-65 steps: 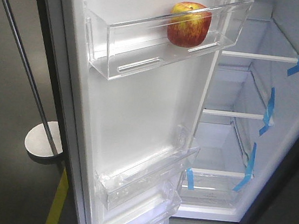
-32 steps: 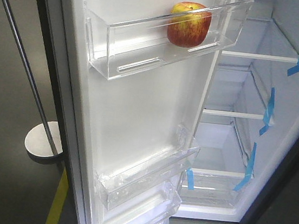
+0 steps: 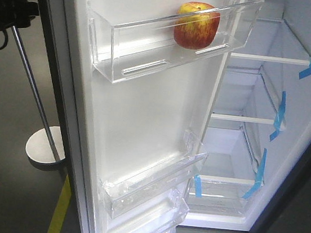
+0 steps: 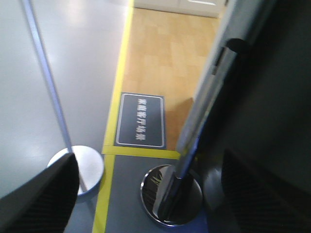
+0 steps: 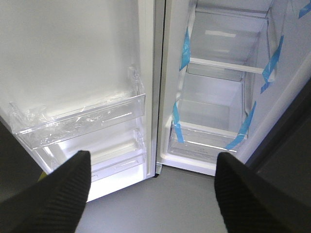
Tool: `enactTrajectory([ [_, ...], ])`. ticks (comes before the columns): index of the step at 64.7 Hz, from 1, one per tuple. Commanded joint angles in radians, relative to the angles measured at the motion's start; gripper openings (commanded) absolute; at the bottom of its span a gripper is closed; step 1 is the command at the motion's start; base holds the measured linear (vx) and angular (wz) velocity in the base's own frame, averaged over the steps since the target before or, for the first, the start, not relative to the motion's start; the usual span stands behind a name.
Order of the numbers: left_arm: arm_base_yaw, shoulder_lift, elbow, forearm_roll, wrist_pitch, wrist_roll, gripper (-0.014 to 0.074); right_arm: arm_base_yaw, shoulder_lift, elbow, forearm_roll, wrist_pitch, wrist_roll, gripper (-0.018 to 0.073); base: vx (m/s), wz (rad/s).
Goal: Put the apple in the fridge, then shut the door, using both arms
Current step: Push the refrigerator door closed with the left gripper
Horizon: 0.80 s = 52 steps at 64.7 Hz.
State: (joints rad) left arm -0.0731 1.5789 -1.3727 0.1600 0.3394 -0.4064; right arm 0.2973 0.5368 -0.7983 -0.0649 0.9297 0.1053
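Observation:
The red and yellow apple (image 3: 196, 25) rests in the clear upper bin (image 3: 145, 61) on the white inside of the open door (image 3: 143, 121). To the right of the door the fridge (image 3: 236, 155) stands open, showing white shelves and blue tape. A black part of my left arm (image 3: 12, 11) shows at the far left, on the outer side of the door. My left gripper (image 4: 150, 204) is open over the floor, holding nothing. My right gripper (image 5: 153, 194) is open and low, facing the door's lower bins (image 5: 82, 126) and the fridge's bottom drawer (image 5: 204, 145).
A slanted metal pole (image 3: 24, 72) with a round base (image 3: 46, 148) stands left of the door. The left wrist view shows two round bases (image 4: 170, 194), yellow floor tape (image 4: 109, 165) and a dark floor sign (image 4: 141, 120). Grey floor (image 5: 160, 199) lies before the fridge.
My left arm has come into the front view from the left edge, beside the pole. The apple, door and fridge have not moved.

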Motion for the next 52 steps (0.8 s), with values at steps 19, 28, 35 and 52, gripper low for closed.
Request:
enactTrajectory([
  [19, -0.178, -0.001, -0.095, -0.004, -0.069, 0.1, 0.0568, -0.006, 0.002, -0.023, -0.01, -0.06, -0.003, 0.0507, 0.0, 0.0],
  [28, -0.271, -0.001, -0.095, -0.004, -0.069, 0.149, 0.0568, -0.006, 0.002, -0.023, -0.01, -0.06, -0.003, 0.0507, 0.0, 0.0],
  [35, -0.363, -0.001, -0.095, -0.005, -0.084, 0.185, 0.0568, -0.006, 0.002, -0.023, -0.01, -0.06, -0.003, 0.0507, 0.0, 0.0],
  [52, -0.573, 0.013, -0.106, -0.006, -0.245, 0.184, 0.0568, -0.006, 0.002, -0.023, -0.01, -0.06, -0.003, 0.0507, 0.0, 0.0],
])
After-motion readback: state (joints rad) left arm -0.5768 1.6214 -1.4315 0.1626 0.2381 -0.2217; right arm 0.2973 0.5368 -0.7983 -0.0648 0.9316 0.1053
